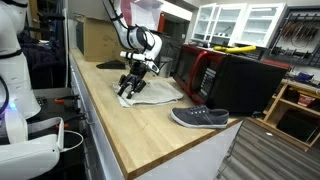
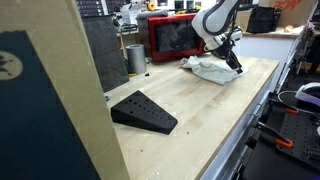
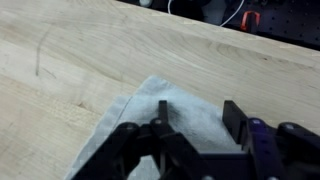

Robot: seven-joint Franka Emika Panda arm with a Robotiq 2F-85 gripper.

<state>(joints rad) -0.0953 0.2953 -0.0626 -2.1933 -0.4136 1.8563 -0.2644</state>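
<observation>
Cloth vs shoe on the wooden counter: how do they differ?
Colour: the cloth is pale, whitish; the shoe is dark grey.
Shape: the cloth lies crumpled and low; the shoe stands on its sole, holding its form.
Place: the cloth lies under the gripper, by the red microwave; the shoe lies apart, nearer the counter's edge.
Shared: both rest on the wooden counter.
</observation>
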